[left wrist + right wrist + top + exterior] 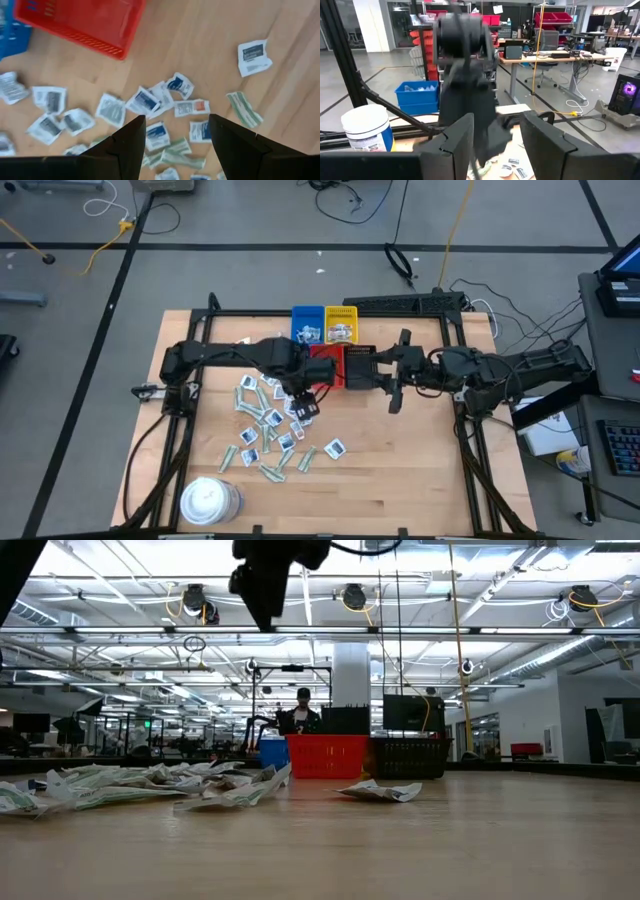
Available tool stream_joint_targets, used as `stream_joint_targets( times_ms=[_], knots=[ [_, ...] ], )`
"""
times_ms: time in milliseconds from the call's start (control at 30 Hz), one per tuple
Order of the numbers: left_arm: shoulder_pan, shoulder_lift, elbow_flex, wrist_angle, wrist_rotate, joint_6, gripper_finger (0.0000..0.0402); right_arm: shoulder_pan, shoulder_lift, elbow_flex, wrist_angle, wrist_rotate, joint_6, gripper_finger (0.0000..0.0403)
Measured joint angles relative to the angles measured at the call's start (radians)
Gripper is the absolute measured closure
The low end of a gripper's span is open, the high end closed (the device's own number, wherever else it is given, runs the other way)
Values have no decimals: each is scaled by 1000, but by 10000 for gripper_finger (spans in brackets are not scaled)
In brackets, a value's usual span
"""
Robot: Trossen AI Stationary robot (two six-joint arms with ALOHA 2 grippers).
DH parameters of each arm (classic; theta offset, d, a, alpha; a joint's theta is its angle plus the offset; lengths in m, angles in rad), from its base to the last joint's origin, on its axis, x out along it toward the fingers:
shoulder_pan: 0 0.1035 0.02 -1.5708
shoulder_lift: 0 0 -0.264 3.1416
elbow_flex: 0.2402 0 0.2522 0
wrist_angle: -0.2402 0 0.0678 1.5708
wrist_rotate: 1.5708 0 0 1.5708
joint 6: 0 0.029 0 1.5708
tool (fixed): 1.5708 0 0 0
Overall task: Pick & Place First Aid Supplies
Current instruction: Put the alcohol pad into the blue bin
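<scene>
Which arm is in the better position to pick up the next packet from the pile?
Probably the left. The left gripper hangs open directly above the scattered packets, which show between its fingers in its wrist view. The right gripper is off to the side by the black tray, with no packets beneath it.

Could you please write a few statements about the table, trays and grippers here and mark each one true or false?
1. The left gripper hangs over the packets with jaws open and empty. True.
2. The red tray holds most of the packets. False: most lie loose on the table.
3. The white tub stands near the table's front edge. True.
4. The right gripper holds a packet. False: its jaws are open and empty.
</scene>
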Motion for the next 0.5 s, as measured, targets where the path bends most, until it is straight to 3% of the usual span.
stream_joint_targets(
  times_ms=[500],
  knots=[
    [-70, 1, -399, 417, -1, -39, 179, 0, -5, 0, 0, 2, -26, 248]
  ],
)
